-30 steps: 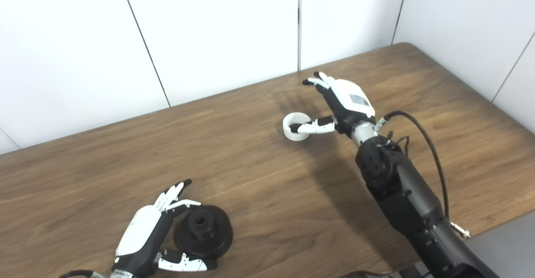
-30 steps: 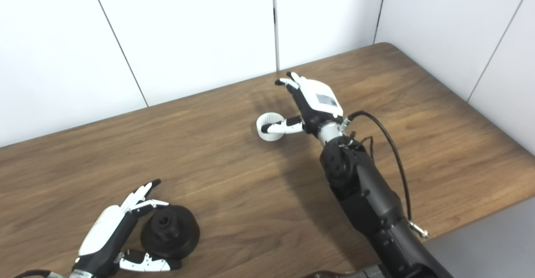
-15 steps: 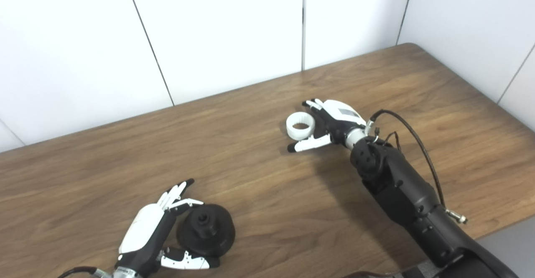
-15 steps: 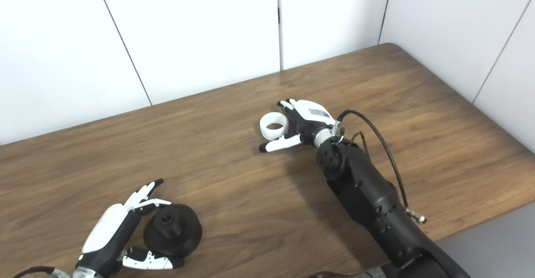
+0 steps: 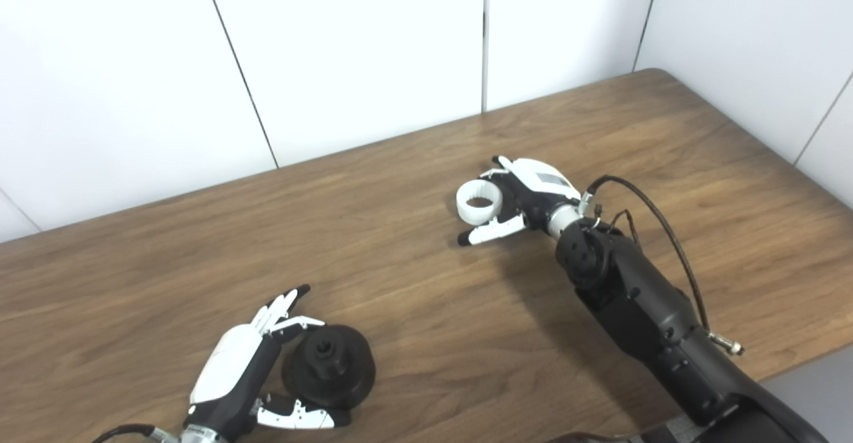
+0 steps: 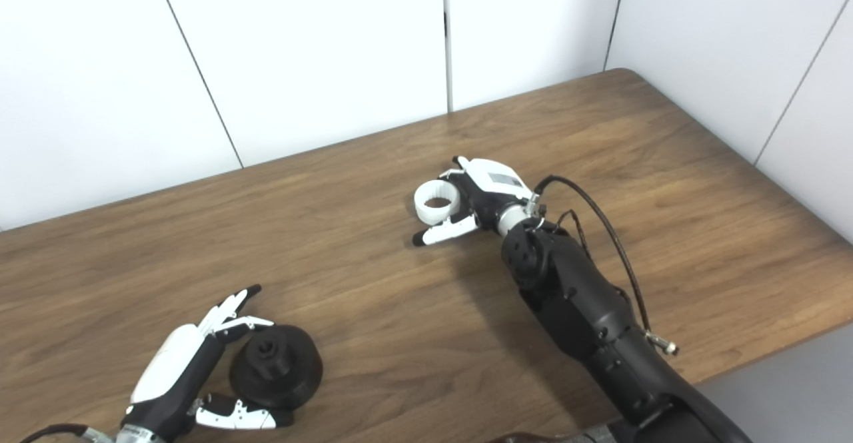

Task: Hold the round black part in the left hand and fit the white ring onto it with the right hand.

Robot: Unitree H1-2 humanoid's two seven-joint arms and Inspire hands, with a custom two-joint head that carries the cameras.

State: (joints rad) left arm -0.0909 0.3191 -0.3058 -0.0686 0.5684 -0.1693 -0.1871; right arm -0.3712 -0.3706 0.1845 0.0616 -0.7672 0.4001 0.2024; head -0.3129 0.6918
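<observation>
The round black part (image 5: 328,366) lies on the wooden table (image 5: 400,283) at the near left, a hub with a hole facing up. My left hand (image 5: 246,370) is open around its left side, fingers behind it and thumb in front; I cannot tell if it touches. The white ring (image 5: 478,201) lies flat on the table at centre right. My right hand (image 5: 526,193) is low on the table right beside the ring, fingers curled round its far side and thumb stretched along its near side, not closed on it.
White wall panels (image 5: 346,50) stand right behind the table's far edge. The table's right corner (image 5: 656,73) and near right edge (image 5: 806,356) are in view. A black cable (image 5: 656,210) loops off my right wrist.
My right hand came down from above the ring to table level beside it, then its fingers curled a little closer round the ring. The camera shifted slightly. The left hand and black part stayed put.
</observation>
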